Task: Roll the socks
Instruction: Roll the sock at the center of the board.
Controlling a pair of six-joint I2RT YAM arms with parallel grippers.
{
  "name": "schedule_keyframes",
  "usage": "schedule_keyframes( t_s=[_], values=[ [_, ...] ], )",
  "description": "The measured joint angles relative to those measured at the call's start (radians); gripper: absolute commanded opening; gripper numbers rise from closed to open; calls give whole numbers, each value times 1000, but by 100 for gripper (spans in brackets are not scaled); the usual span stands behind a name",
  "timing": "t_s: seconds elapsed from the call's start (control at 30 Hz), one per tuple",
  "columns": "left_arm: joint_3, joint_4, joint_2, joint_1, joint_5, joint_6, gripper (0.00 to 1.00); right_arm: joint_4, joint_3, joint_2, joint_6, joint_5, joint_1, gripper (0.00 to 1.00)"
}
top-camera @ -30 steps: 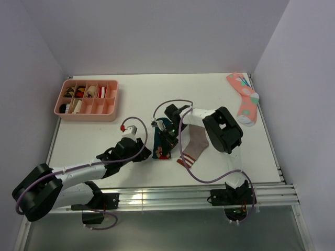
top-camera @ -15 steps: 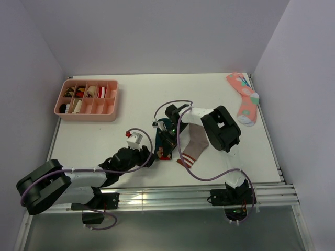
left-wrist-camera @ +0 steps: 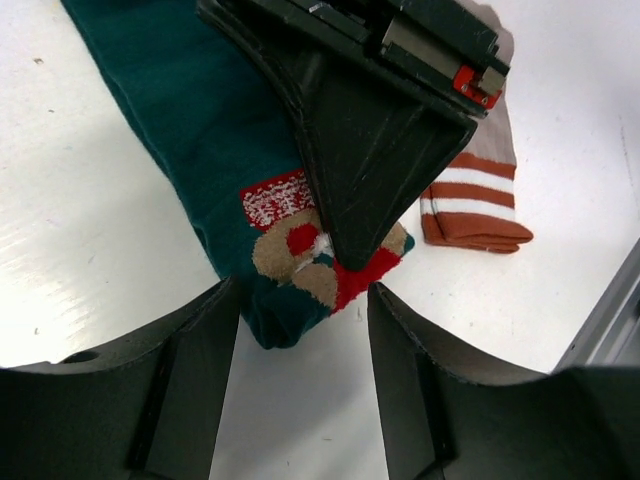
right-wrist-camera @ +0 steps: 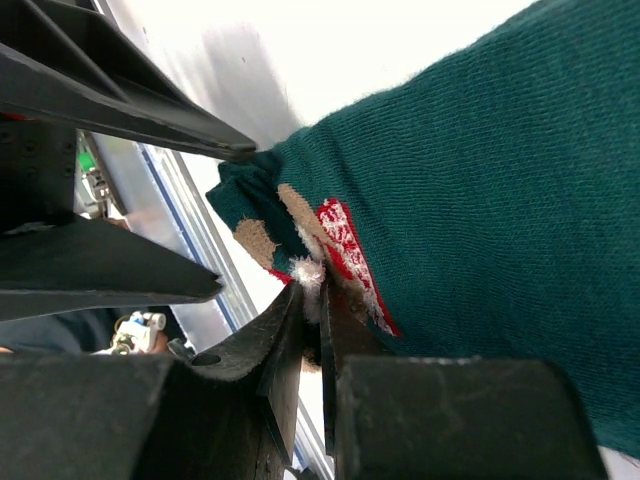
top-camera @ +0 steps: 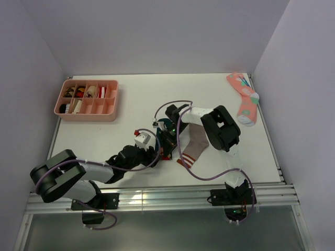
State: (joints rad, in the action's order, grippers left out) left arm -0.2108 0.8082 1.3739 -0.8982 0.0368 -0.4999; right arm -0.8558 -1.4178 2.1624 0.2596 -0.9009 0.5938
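Although the dark green sock [left-wrist-camera: 190, 140] is pinched at its bear-motif end by the closed right gripper [left-wrist-camera: 345, 250], no roll is seen in it; it is spread flat on the table [top-camera: 131, 110], toward the near edge and about midway across. The left gripper [left-wrist-camera: 300, 298] is held wide apart, one finger on each side of that same end, with nothing gripped. The taupe-brown sock [left-wrist-camera: 470, 190] is laid flat just to the right, striped cuff nearest; whether the two overlap cannot be told. The task is judged barely begun: all three socks are left to be rolled.
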Motion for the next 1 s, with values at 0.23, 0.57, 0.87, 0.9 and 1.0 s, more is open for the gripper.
schedule_keyframes(
  t_s=[0.23, 0.57, 0.87, 0.9, 1.0],
  values=[
    [-37, -9, 72, 0, -11, 14, 55, -3, -2, 4, 0, -6, -3, 15],
    [-108, -60, 128, 0, -5, 13, 23, -5, -2, 4, 3, -5, -7, 15],
    [-176, -160, 138, -2, -2, -10, 0, -3, -2, 4, -1, 0, -20, 34],
    [-192, -191, 138, -3, 4, -14, 0, -3, -2, 2, -5, 0, -21, 38],
    [-244, -277, 143, -8, 24, -31, 0, 3, 5, -17, -11, 2, -27, 45]
  ],
)
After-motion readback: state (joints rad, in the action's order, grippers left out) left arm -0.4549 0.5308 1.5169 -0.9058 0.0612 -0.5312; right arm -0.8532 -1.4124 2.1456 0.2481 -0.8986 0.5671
